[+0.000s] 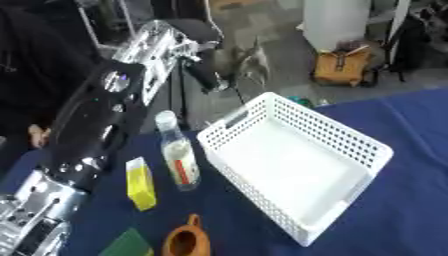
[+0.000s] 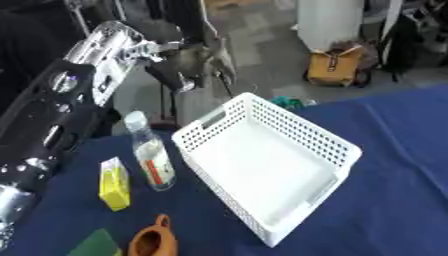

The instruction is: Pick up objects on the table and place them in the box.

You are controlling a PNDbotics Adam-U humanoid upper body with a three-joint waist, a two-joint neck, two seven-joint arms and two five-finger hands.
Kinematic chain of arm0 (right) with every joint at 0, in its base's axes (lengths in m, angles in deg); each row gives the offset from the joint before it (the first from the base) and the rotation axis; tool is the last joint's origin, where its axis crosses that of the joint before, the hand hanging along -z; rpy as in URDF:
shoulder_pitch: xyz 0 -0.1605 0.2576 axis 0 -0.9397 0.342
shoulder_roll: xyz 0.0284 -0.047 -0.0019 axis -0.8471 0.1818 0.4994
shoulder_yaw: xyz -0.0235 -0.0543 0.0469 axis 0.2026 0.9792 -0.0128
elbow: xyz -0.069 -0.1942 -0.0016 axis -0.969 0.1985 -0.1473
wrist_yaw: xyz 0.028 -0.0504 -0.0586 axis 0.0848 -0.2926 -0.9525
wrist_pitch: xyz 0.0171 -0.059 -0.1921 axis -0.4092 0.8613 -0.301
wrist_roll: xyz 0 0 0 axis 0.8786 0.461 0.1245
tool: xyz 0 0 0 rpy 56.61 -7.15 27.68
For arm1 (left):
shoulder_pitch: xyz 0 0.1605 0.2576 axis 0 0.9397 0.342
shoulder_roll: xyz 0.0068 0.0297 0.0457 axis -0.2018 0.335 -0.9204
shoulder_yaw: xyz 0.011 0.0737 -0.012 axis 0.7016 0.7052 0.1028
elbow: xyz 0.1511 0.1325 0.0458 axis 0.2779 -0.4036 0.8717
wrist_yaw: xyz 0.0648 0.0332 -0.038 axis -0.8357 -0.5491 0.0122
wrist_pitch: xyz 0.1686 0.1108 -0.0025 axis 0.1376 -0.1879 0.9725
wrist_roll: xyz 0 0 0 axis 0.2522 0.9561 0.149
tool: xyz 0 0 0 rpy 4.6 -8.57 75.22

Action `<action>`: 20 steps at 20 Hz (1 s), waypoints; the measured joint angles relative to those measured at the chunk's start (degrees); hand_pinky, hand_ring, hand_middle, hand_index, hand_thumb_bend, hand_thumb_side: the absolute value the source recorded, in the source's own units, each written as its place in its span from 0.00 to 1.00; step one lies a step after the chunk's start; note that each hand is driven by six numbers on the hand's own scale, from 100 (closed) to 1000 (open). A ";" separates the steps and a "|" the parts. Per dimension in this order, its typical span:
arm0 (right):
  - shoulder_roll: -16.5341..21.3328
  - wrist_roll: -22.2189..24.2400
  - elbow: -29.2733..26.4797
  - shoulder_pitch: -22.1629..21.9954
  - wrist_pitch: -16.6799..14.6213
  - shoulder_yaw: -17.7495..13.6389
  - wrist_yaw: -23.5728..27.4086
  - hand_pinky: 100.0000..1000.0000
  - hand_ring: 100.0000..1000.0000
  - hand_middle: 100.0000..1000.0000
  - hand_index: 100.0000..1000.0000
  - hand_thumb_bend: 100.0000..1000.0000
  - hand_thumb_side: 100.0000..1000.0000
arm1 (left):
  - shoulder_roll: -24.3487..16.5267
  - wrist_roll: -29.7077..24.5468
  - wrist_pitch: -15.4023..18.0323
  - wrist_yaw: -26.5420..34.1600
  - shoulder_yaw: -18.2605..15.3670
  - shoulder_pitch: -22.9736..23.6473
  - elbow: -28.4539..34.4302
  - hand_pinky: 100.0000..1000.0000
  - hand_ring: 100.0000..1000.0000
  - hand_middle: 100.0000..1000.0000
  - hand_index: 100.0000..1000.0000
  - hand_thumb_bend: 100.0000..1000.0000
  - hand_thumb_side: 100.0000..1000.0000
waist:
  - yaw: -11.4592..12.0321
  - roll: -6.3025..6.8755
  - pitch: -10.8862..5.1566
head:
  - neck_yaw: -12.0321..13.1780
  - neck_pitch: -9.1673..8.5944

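My left hand [image 2: 203, 59] is raised high, past the far edge of the table and above the far corner of the box, at the end of my long black and silver left arm [image 1: 96, 125], which reaches up from the lower left. The hand is smeared and dark against the floor behind it, so I cannot tell whether its fingers are curled or straight, nor whether they carry anything. My right hand shows in neither view. Below my hand sits the white box [image 1: 350, 135], a perforated basket lying askew on the blue table [image 1: 411, 200], with nothing visible inside it. Just to the left of the box, near its long side, a clear plastic bottle [image 1: 178, 152] stands on the cloth with its cap up and a label with red on it facing me. Left of the bottle, close beside it but apart, is a small yellow carton [image 1: 140, 184]. Nearer to me, at the lower edge, is a brown clay-coloured pot [image 1: 185, 240] with a small handle or spout pointing away, and left of it the corner of a green flat thing [image 1: 127, 245], partly cut off by the edge of the view.
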 measured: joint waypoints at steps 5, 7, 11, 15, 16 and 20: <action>-0.17 0.25 0.00 0.86 -0.27 0.20 0.35 0.57 0.60 0.50 0.51 0.00 0.53 | 1.12 2.13 -1.07 -1.33 -0.02 0.79 -2.08 0.78 0.64 0.42 0.54 0.00 0.60 | -1.52 0.30 1.07 | 0.82 -0.72; -0.20 0.34 0.00 1.03 -0.37 0.34 0.37 0.57 0.60 0.50 0.51 0.00 0.53 | 1.61 2.97 -1.40 -1.75 -0.02 1.02 -2.85 0.78 0.64 0.42 0.54 0.00 0.60 | -1.78 0.30 1.36 | 0.96 -0.97; -0.52 0.47 0.00 1.54 -0.50 0.36 0.49 0.57 0.60 0.50 0.51 0.00 0.53 | 2.48 4.46 -2.00 -2.01 -0.02 1.52 -4.02 0.78 0.64 0.42 0.54 0.00 0.61 | -2.41 0.51 1.75 | 1.03 -1.05; -0.56 0.57 0.00 2.02 -0.61 0.37 0.60 0.57 0.60 0.50 0.51 0.00 0.53 | 3.68 5.71 -2.89 -1.81 0.02 2.67 -5.75 0.79 0.65 0.44 0.56 0.00 0.63 | -2.91 0.60 2.14 | 1.03 -1.43; -0.57 0.59 0.00 2.03 -0.63 0.37 0.62 0.57 0.60 0.50 0.51 0.00 0.53 | 3.87 5.88 -3.01 -1.80 0.02 2.80 -6.19 0.79 0.65 0.45 0.57 0.00 0.65 | -2.96 0.60 2.17 | 1.03 -1.47; -0.60 0.70 0.00 2.18 -0.71 0.39 0.73 0.57 0.59 0.50 0.51 0.00 0.53 | 4.59 6.62 -3.00 -1.11 0.02 2.87 -6.93 0.80 0.66 0.47 0.60 0.00 0.67 | -3.21 0.77 2.45 | 1.17 -1.49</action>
